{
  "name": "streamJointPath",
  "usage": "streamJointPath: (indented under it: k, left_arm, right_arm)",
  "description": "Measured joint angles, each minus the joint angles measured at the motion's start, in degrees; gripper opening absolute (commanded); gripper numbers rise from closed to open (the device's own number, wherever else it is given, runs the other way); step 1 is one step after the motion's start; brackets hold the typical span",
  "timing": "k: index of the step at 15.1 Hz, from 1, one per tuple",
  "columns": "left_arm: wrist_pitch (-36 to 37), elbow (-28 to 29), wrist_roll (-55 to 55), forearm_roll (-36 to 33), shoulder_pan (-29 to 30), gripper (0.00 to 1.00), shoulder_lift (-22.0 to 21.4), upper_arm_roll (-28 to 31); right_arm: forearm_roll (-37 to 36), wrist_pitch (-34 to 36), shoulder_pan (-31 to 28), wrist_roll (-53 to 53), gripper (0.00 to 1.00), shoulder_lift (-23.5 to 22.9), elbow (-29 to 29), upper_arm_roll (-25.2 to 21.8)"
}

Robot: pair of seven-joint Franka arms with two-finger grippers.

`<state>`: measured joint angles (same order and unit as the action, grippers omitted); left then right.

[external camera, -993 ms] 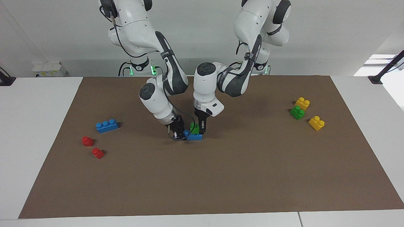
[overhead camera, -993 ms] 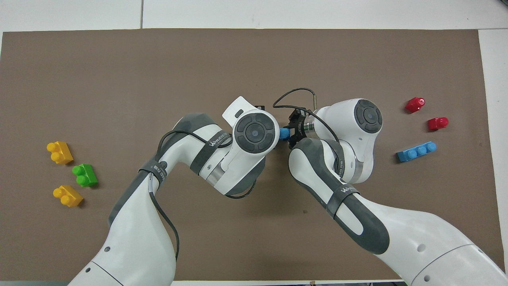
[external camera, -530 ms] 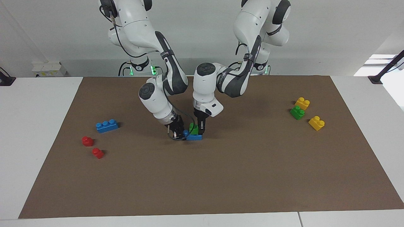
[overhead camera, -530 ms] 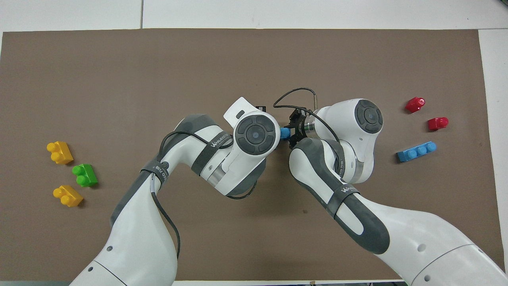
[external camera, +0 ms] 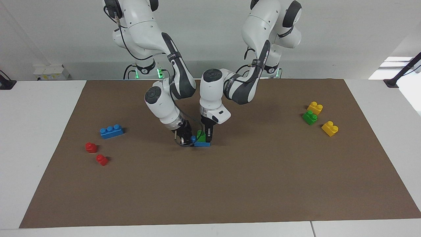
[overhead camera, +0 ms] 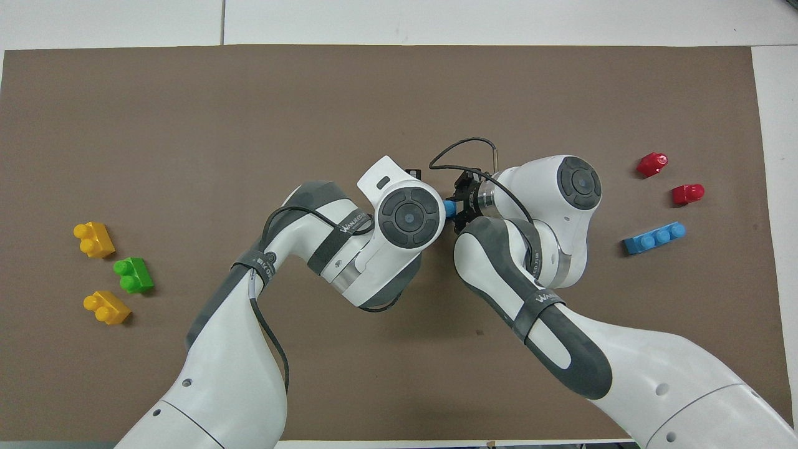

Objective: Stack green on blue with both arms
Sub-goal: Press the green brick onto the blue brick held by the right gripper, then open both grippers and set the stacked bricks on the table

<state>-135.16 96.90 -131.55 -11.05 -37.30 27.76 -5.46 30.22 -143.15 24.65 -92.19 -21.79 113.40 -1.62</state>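
The blue brick lies on the brown mat near its middle and serves as the reference point. A green brick sits on top of it, at the end toward the left arm.

Facing view: the left gripper points straight down at the green brick, its fingers either side of it; whether they are pressing it or have let go cannot be told. The right gripper comes in at a slant to the blue brick's other end and is clenched on that end, one blue stud showing beside its fingers.

Overhead view: the left arm's wrist covers the green brick and the left gripper entirely. Only a small blue end of the reference brick shows, between the left wrist and the right gripper.

Toward the right arm's end of the table from the reference brick: a second blue brick and two red bricks. Toward the left arm's end: a second green brick between two yellow bricks, nearly touching the one nearer the robots.

The mat covers a white table. A plain white wall stands at the robots' end.
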Motion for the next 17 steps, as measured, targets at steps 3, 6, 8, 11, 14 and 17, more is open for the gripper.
streamJointPath:
  k: [3, 6, 8, 11, 14, 17]
  left_arm:
    - [-0.01, 0.01, 0.01, -1.29, 0.04, 1.0, 0.25, 0.51]
    - [-0.02, -0.17, 0.02, -1.35, 0.19, 1.0, 0.11, 0.75]
    - [0.03, -0.29, 0.26, -1.4, 0.53, 1.0, -0.41, 1.08]
    - [0.59, -0.3, 2.4, -1.44, 2.2, 1.0, -1.79, 1.18]
    - [2.22, 0.19, 5.33, -1.44, 3.99, 1.0, -4.32, 1.17]
    - [4.34, 1.52, 8.31, -1.45, 4.34, 1.0, -6.99, 1.17]
  right_arm:
    - [0.0, 0.0, 0.0, 0.0, 0.57, 0.01, 0.01, -0.01]
    - [0.0, 0.0, 0.0, 0.0, 0.74, 0.01, 0.01, -0.06]
    - [0.0, 0.0, -0.02, 0.0, 0.76, 0.04, -0.04, -0.11]
    - [0.0, 0.0, -0.23, 0.0, 0.77, 0.27, -0.32, -0.31]
    - [0.0, 0.01, -1.06, 0.0, 0.77, 0.39, -0.47, -0.51]
    - [0.0, 0.16, -2.06, 0.58, 0.77, 0.39, -0.47, -0.57]
